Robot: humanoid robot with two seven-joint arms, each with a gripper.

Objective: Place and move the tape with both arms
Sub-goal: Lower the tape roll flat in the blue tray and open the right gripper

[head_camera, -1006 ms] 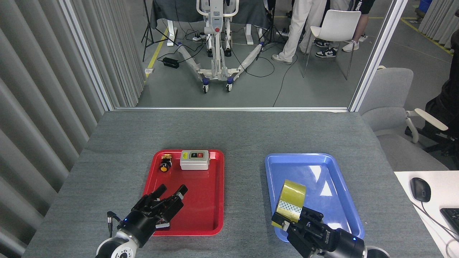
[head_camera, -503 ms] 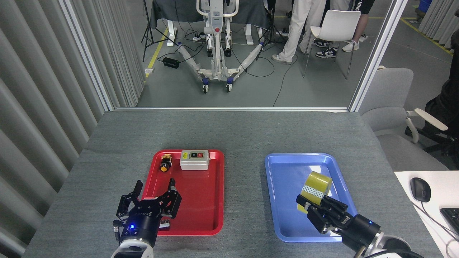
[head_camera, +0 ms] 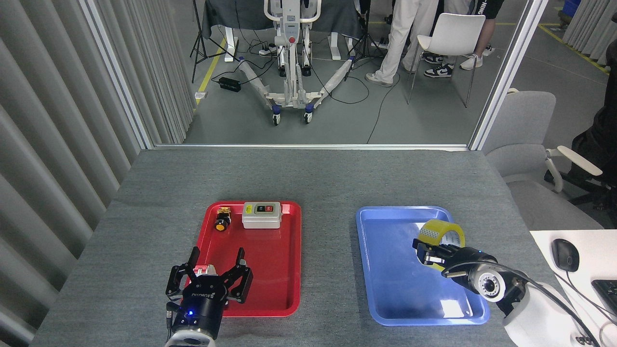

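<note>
Carried toward 2 o'clock over our blue tray, translucent yellow tape sits clamped in our right gripper; left gripper spread apart.

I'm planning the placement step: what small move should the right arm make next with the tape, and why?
Probably lower it a little, then open. The right gripper is shut on the tape over the far right part of the blue tray; whether the roll touches the tray floor is unclear.
</note>
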